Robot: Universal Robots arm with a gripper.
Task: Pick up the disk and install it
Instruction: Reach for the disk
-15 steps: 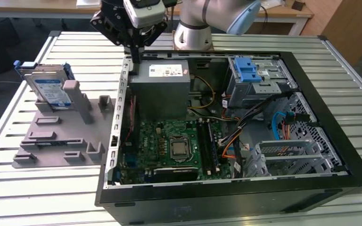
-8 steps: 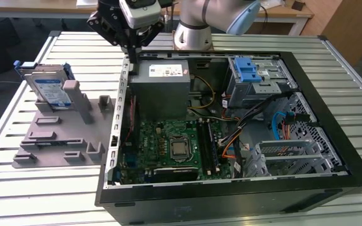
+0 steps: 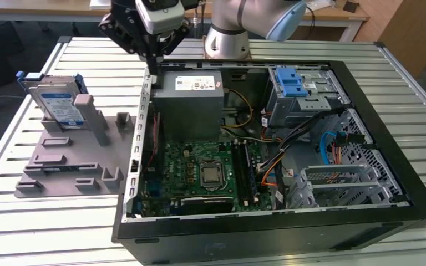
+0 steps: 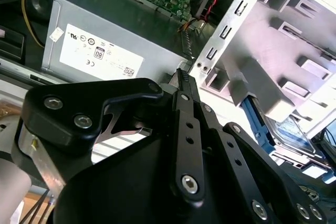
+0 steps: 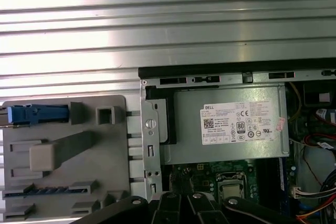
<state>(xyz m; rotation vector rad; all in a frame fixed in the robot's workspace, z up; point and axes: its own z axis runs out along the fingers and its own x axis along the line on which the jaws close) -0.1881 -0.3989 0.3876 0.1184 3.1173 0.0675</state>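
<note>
Since the disk is seen standing on edge in the grey holder on the desk, well apart from the claw, the pick-up is judged not yet begun. The claw is held closed and empty over a corner of the case; parted jaws would be called for by any grasp.

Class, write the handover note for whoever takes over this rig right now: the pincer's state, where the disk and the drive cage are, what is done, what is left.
Pincer: shut, holding nothing, above the edge of the computer case, beside the grey power supply box.
Disk: standing on edge in the grey holder on the exterior view's left, outside the case, apart from the pincer.
Drive cage with blue latch: inside the case, towards the exterior view's right.
Done: nothing yet.
Left: disk not yet picked up, not yet installed.
</note>
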